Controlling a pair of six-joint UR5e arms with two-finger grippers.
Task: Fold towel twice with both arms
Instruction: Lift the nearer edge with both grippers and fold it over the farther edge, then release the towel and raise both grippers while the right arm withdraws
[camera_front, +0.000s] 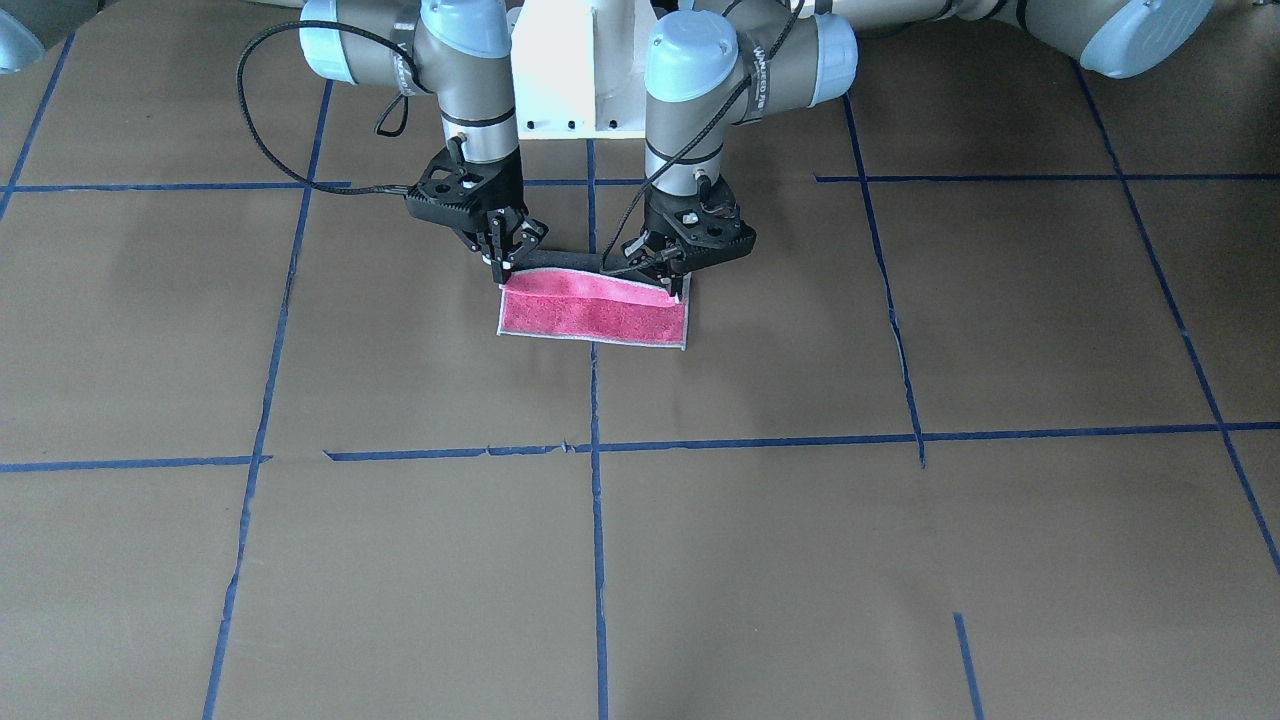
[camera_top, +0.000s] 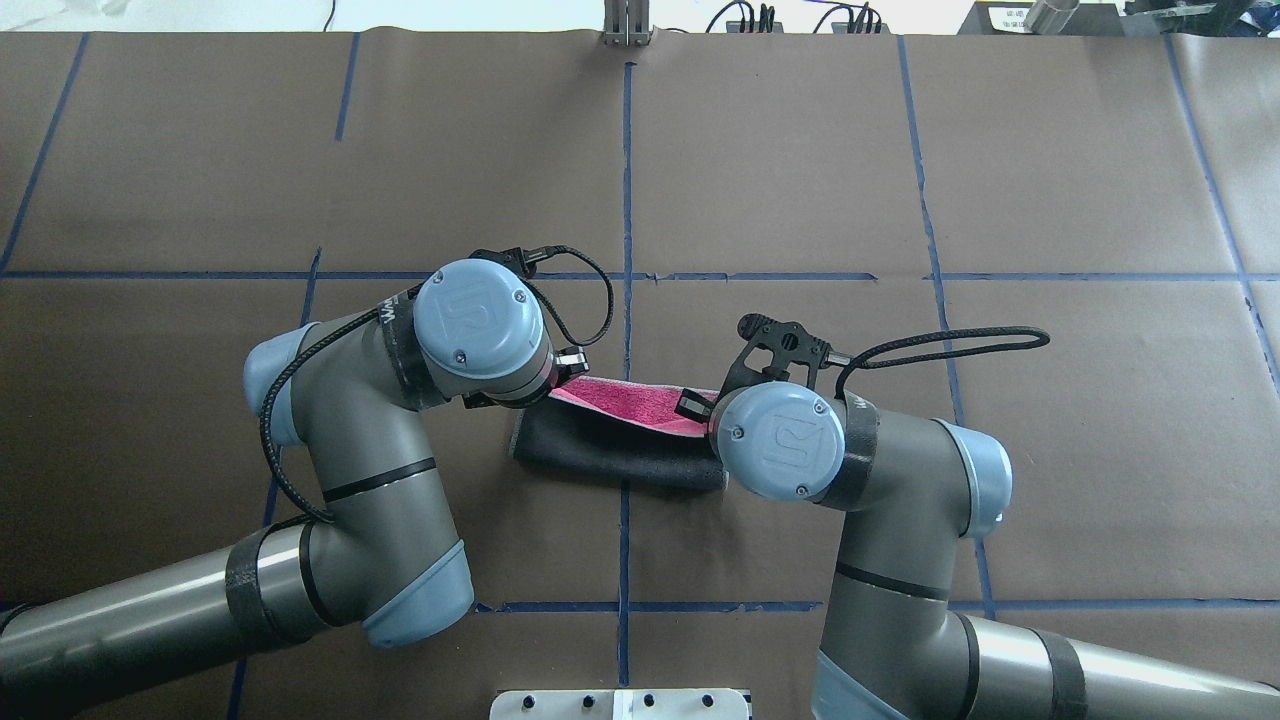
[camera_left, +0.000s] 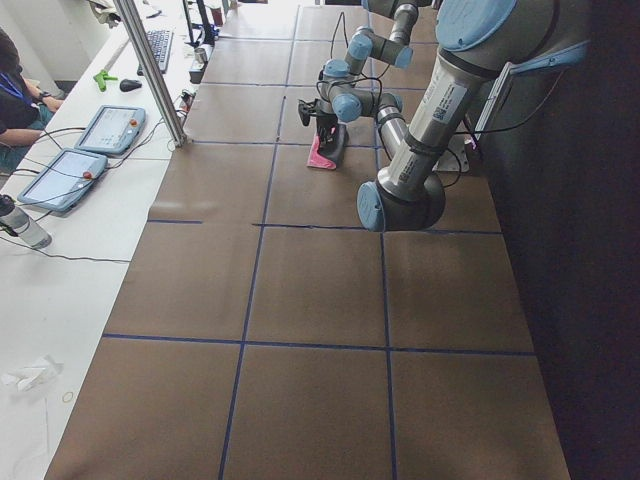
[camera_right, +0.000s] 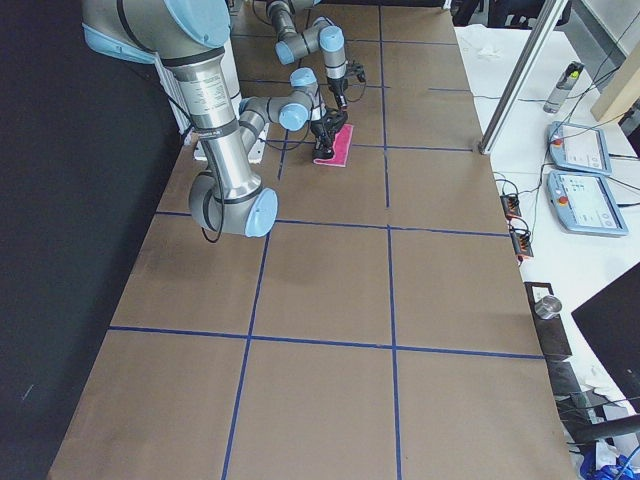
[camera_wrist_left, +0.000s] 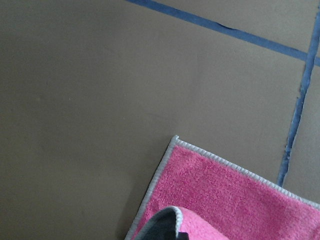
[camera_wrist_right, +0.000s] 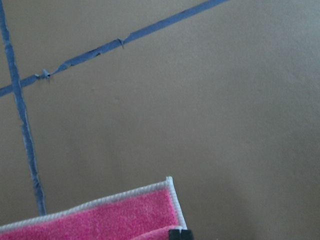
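One edge of the towel (camera_front: 595, 320) (grey underside showing) is raised. It is clenched by the left gripper (camera_front: 675, 280) and right gripper (camera_front: 503, 262).

Listed: left arm (camera_top: 370, 450) and right arm (camera_top: 900, 520), grey-silver tubes banded in black, joints capped in light blue; a logo and small screws are borne on the wrist caps. Black two-fingered left pincer (camera_front: 677, 284) and right pincer (camera_front: 503, 264) are fitted. Black braided cables (camera_front: 239, 85) are looped alongside. A white base (camera_front: 560, 70) is pierced by dark holes.
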